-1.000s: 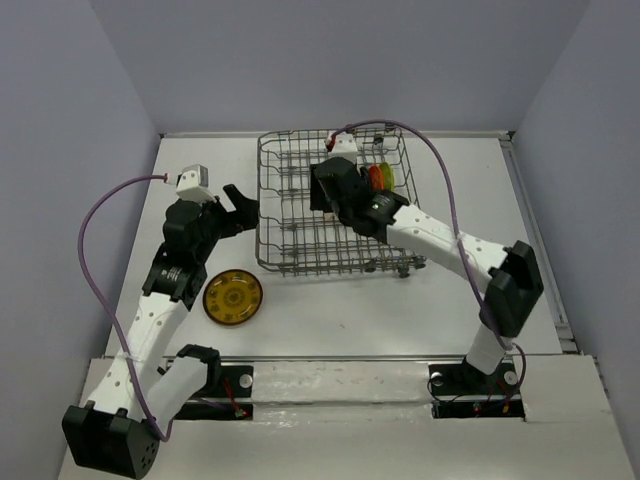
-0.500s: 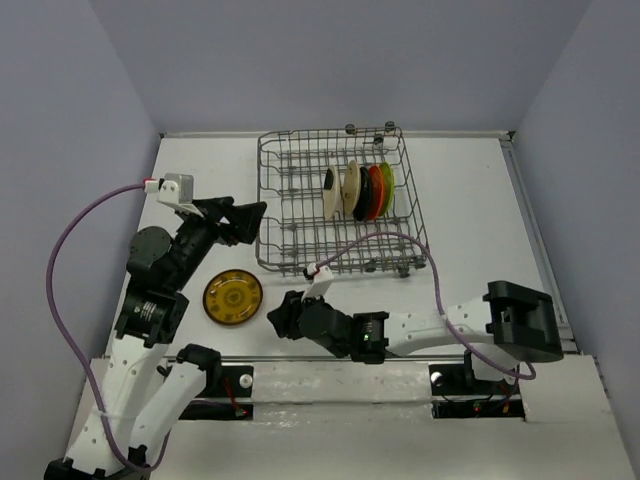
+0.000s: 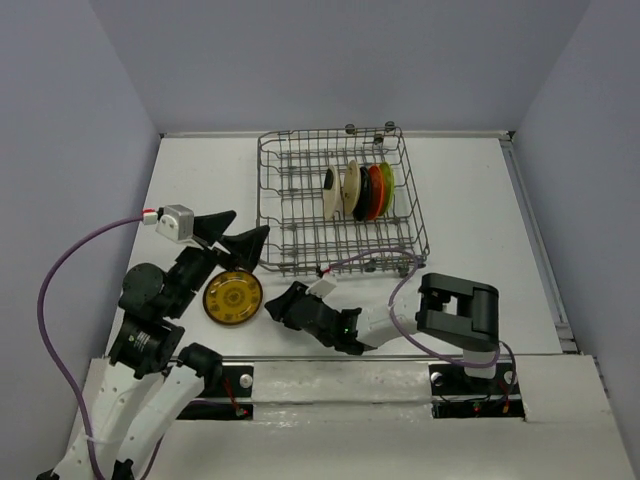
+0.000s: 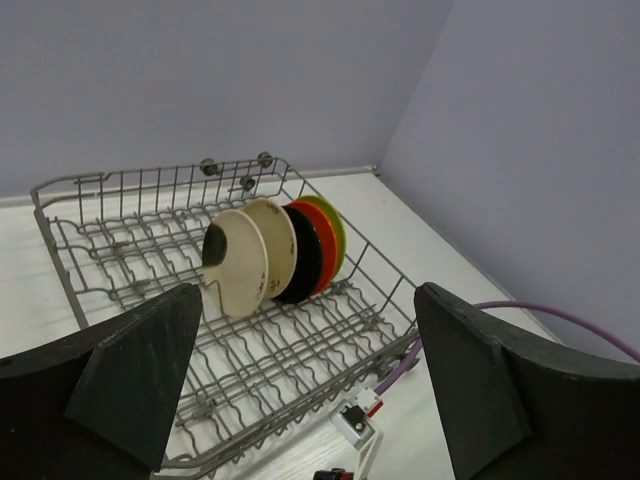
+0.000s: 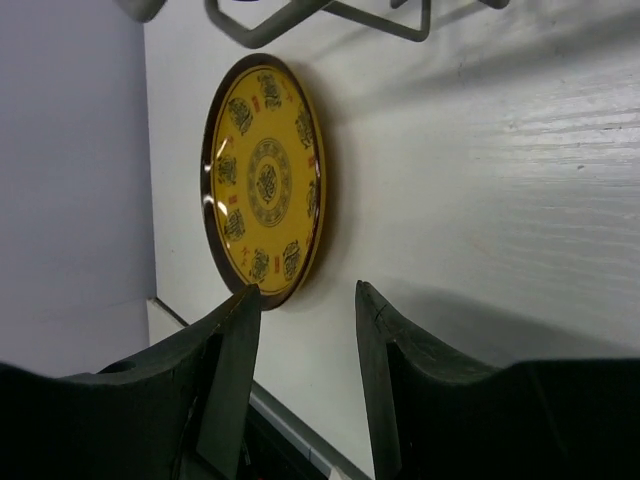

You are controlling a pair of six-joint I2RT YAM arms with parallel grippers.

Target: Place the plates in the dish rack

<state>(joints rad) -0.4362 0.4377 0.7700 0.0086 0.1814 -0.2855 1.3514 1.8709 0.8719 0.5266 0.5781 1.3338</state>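
Observation:
The grey wire dish rack (image 3: 290, 215) stands at the back middle of the table. In its right part five plates stand on edge: cream with a black patch (image 3: 330, 192), beige (image 3: 350, 188), black (image 3: 362, 197), orange-red (image 3: 375, 190) and lime green (image 3: 386, 183). The dark yellow patterned plate (image 3: 232, 297) lies flat on the table in front of the rack's left corner. My right gripper (image 3: 283, 308) is open and low, just right of that plate (image 5: 263, 180). My left gripper (image 3: 237, 238) is open and empty above the plate, facing the rack (image 4: 120, 200).
A purple cable (image 3: 375, 258) from the right wrist loops over the rack's near rim. The right arm's elbow (image 3: 457, 310) is folded low at the near right. A raised sill (image 3: 330, 375) runs along the near edge.
My right gripper has left the rack, swung down to the near table and now sits beside the yellow plate. My left arm has drawn back toward the near edge and risen.

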